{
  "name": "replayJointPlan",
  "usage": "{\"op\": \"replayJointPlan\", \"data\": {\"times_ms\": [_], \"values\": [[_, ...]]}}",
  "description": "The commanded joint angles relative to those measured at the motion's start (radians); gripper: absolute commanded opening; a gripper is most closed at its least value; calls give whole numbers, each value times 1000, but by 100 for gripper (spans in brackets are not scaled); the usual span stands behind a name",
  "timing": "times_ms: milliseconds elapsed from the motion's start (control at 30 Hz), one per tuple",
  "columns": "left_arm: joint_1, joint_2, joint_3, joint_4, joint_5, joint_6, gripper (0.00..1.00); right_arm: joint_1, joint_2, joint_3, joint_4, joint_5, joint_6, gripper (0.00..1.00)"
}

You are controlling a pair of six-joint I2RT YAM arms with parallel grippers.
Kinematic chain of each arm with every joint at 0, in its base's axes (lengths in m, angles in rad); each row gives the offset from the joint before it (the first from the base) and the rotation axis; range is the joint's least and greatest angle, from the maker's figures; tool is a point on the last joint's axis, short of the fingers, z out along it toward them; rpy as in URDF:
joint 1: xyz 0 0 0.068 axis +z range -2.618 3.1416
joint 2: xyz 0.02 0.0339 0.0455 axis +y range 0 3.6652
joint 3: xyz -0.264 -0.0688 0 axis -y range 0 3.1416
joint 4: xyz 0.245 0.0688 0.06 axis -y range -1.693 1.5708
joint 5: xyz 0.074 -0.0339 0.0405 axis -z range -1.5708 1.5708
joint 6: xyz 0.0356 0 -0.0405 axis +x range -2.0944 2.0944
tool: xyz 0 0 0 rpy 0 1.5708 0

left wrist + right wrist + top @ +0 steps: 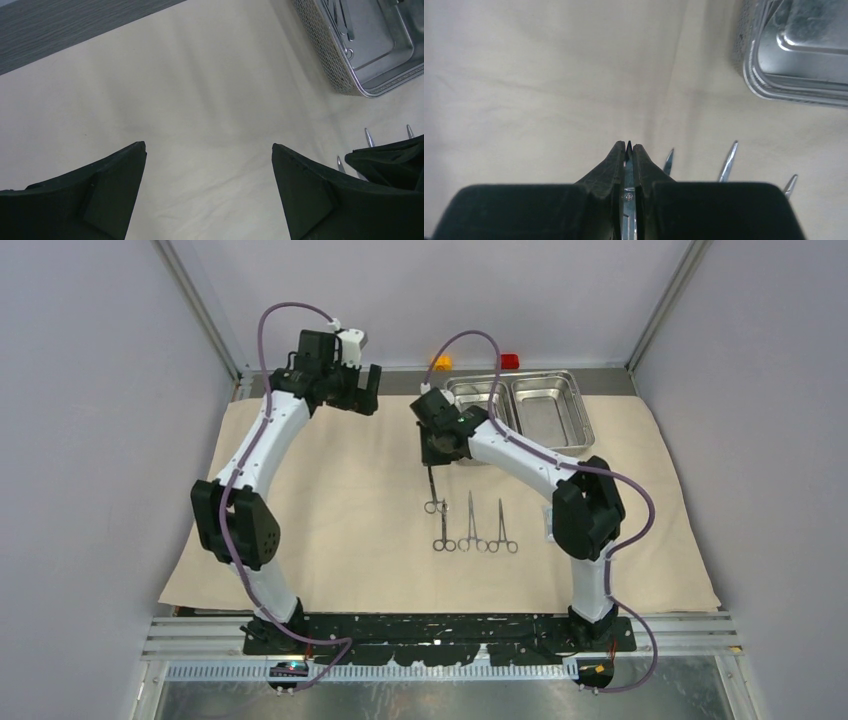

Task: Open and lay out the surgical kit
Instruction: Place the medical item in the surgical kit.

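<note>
1. The beige cloth (pixel 340 530) lies spread flat over the surface and carries most kit items I can see.

2. The left arm (pixel 262 445) rises from its base, folds at a raised elbow and reaches to the far left part of the cloth. The right arm (pixel 520 455) folds at its elbow on the right and extends leftward across the cloth toward the centre.

3. The steel tray (pixel 540 375), with two compartments, sits on the far right part of the cloth. In the left wrist view I see slim instruments (pixel 345 20) in one compartment.

4. The left claw (pixel 358 405) is released, its fingers spread wide above bare cloth and grasping nothing.

5. The right claw (pixel 432 455) points down just beside the tray's near left corner. It is clenched on the tip end of a ring-handled clamp (pixel 433 490), whose rings point toward the arm bases. I cannot tell whether the rings touch the cloth.

6. Three clamps (pixel 472 528) lie in a row on the cloth, just nearer than the held one, rings toward the bases.

7. An orange block (pixel 441 363) and a red block (pixel 510 361) sit beyond the cloth's far edge.
</note>
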Motion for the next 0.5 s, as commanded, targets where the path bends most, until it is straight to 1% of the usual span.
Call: {"op": "replayJointPlan", "data": {"times_ms": [0,200,333,467], "values": [[6,-85,-19,35,-27,-10,100,45,30,19,13,65,121,0],[6,-120,-30,22,-47,-6,100,136,89,26,-9,166,200,0],[6,-134,-32,18,-56,-10,100,166,128,49,-27,176,243,0],[6,-145,-39,12,-60,-10,100,191,149,66,-58,227,286,0]]}}
